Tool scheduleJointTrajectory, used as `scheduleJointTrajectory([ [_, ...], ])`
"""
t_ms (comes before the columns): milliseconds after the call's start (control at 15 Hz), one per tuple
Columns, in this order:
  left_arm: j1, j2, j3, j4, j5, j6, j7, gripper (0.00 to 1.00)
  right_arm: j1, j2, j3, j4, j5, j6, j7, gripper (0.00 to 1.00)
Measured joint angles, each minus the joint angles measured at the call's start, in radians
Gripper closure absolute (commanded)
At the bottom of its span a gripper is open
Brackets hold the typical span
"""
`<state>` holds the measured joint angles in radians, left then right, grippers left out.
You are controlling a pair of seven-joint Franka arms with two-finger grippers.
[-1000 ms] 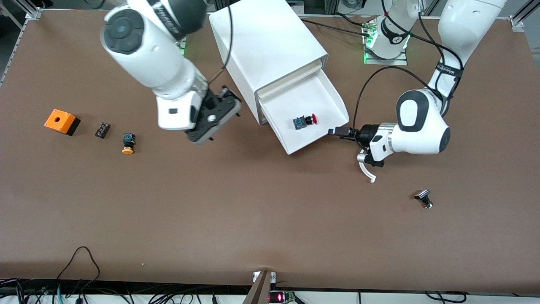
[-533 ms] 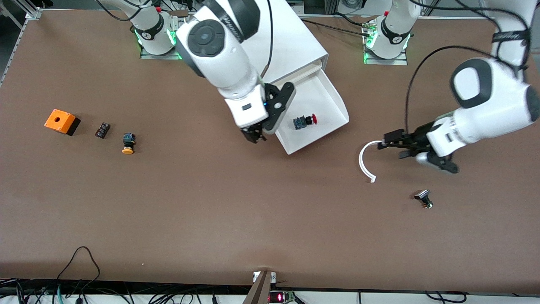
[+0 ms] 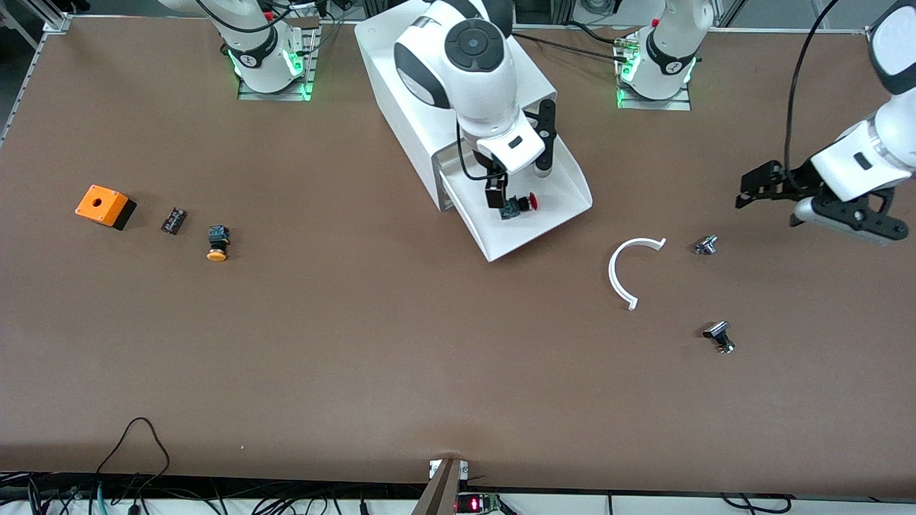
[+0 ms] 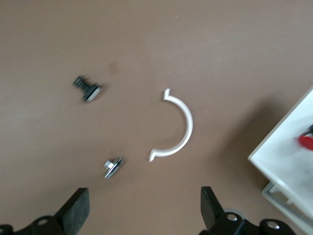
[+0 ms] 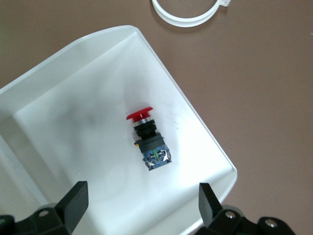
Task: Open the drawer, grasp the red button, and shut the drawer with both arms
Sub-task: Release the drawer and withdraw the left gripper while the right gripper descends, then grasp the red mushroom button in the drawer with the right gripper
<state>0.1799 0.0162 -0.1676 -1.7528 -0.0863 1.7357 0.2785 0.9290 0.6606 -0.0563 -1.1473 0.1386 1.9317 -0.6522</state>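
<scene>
The drawer (image 3: 551, 204) is found pulled out at upper centre of the front view, the button (image 3: 517, 206) lying inside. The right gripper (image 3: 495, 194) is held released above it (nothing grasped). The left gripper (image 3: 758, 189), also released, is seen at right edge.

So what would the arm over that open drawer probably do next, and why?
Most likely the right gripper goes straight down and closes on the red-capped button. The drawer already stands pulled out, the button lies on its side on the drawer floor, and the open fingers sit either side of it. The left gripper, also open, waits over bare table.
</scene>
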Motion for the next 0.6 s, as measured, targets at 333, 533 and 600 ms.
scheduleJointTrajectory([
  [333, -0.008, 0.0, 0.006, 0.022, 0.075, -0.076, -0.072, 0.0, 0.013, 0.042, -0.056, 0.023, 0.0, 0.021, -0.141, 0.0],
  [533, -0.01, 0.0, 0.006, 0.034, 0.076, -0.087, -0.076, 0.0, 0.013, 0.055, -0.067, 0.024, -0.003, 0.027, -0.215, 0.0],
  [600, -0.011, 0.0, 0.006, 0.037, 0.076, -0.088, -0.077, 0.0, 0.014, 0.061, -0.067, 0.024, -0.011, 0.028, -0.223, 0.0],
])
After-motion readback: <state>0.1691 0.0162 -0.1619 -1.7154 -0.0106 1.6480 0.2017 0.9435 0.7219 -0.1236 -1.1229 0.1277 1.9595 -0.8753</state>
